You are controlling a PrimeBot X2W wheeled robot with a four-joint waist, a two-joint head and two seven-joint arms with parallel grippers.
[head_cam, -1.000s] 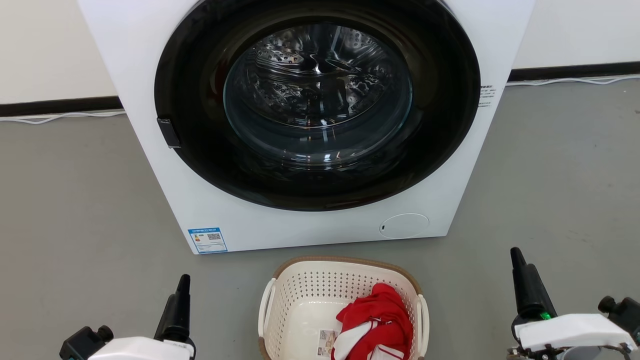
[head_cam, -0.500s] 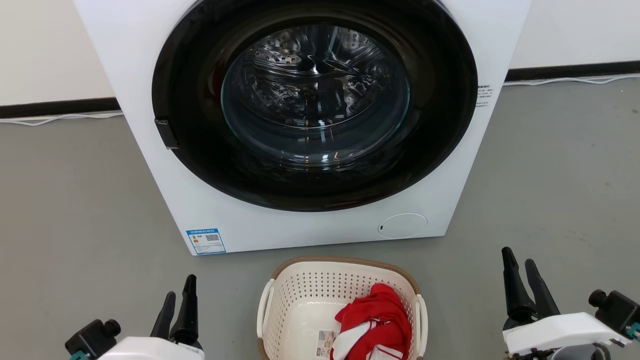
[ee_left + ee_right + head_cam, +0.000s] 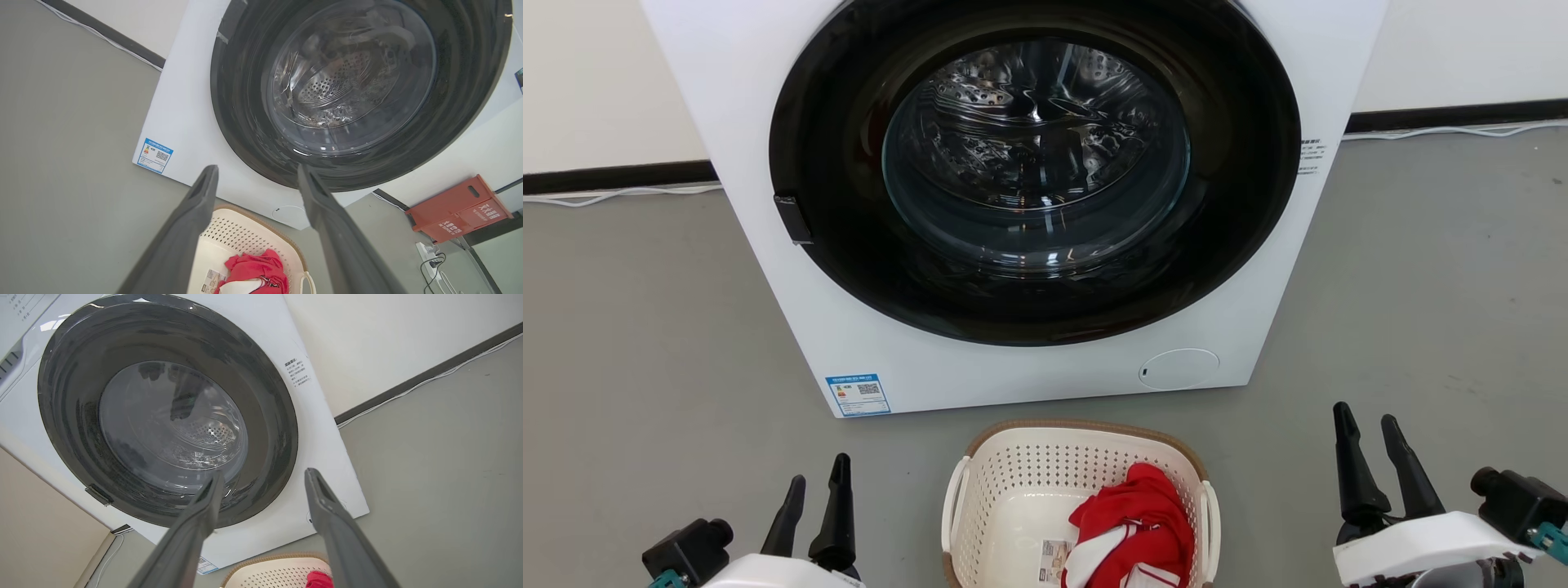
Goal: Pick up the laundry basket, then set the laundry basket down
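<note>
Nearest to the robot, the cream-white perforated plastic laundry basket [image 3: 1021,482] with a brown woven-look rim stands on the grey floor [image 3: 645,327] in the middle. Its near end is cut by the bottom edge of the head view, so I cannot say for sure how its long axis runs. Inside it lie a crumpled red and white garment [image 3: 1135,523] and a small paper label [image 3: 1058,559]. Its two white handles [image 3: 952,506] are on its left and right sides, and this is what the coming lift depends on. The left gripper [image 3: 818,472] is to the left of the basket and the right gripper [image 3: 1364,415] is to the right, each one outside its handle and apart from it. The jaws of both stand apart with nothing between them. The left gripper seems a little nearer to its handle, so in my judgement both arms must come inward and down, the right one somewhat more. Behind the basket, near its far rim, stands the large white front-loading washing machine [image 3: 849,343] with its round dark glass door closed. Compared with one second ago, each gripper showed as one dark finger only, and now both fingers [image 3: 1347,465] show side by side, so the wrists have turned. The right gripper has not come nearer to the basket, and the basket itself has not moved.
</note>
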